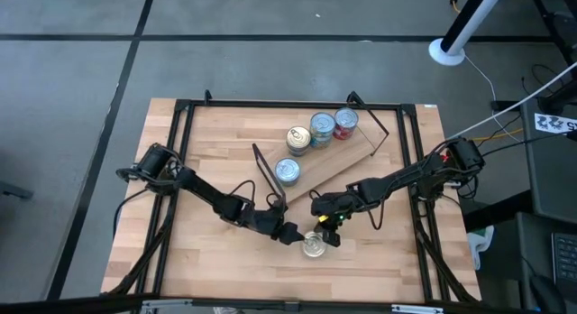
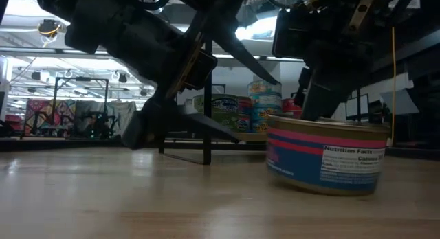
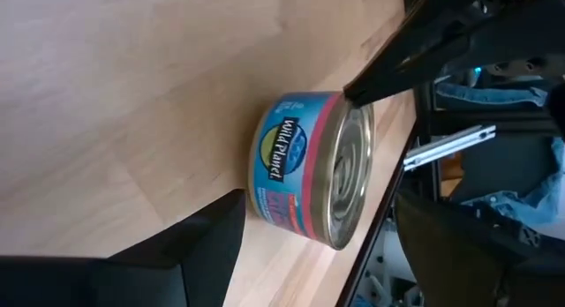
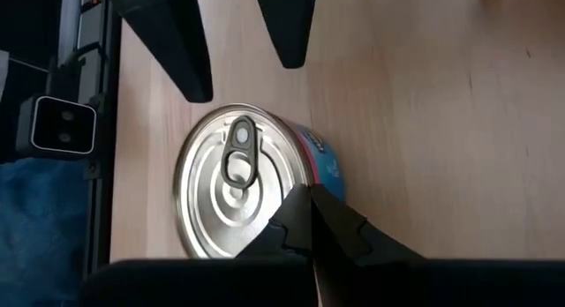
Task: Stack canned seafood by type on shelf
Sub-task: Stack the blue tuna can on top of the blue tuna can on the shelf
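Loose tin [image 1: 314, 246] tilted on wood surface [image 1: 207, 260], near front edge, well apart from shelf [image 1: 338, 161]. Left end effector [image 1: 290, 234] spread wide beside it, likely lining up grasp. Right end effector [image 1: 331, 233] pinched together, gripping tin's rim, probably steadying. Tin: round, low, ribbed shiny pull-tab lid, blue-and-red paper label. Several tins already on light-wood shelf.

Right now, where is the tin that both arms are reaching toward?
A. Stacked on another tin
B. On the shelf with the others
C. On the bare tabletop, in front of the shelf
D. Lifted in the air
C: the blue-and-pink tin sits tilted on the tabletop, apart from the shelf holding several other tins.
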### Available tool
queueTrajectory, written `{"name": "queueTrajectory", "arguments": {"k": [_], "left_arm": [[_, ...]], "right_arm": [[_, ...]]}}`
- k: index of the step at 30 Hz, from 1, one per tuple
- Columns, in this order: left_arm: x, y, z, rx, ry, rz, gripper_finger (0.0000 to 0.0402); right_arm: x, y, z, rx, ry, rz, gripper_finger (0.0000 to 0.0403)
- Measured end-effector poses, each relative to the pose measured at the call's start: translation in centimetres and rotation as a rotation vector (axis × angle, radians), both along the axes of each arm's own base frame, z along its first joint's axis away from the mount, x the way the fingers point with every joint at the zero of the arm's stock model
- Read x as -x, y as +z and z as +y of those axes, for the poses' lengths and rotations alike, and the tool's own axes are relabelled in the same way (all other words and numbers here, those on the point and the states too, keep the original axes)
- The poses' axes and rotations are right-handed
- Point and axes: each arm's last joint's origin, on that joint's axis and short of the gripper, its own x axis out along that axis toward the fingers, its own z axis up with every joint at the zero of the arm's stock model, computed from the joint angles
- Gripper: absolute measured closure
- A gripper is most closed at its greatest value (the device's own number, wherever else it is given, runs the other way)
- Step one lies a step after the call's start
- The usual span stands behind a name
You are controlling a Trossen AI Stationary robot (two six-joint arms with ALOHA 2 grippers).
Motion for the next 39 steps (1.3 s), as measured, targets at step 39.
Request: {"name": "queueTrajectory", "arguments": {"k": [39], "left_arm": [[-1.0,-2.4,-0.4,0.016,-0.052,-0.070,0.0121]], "right_arm": [[-0.5,0.6,0.5,0.043,0.109,-0.131,0.0402]]}}
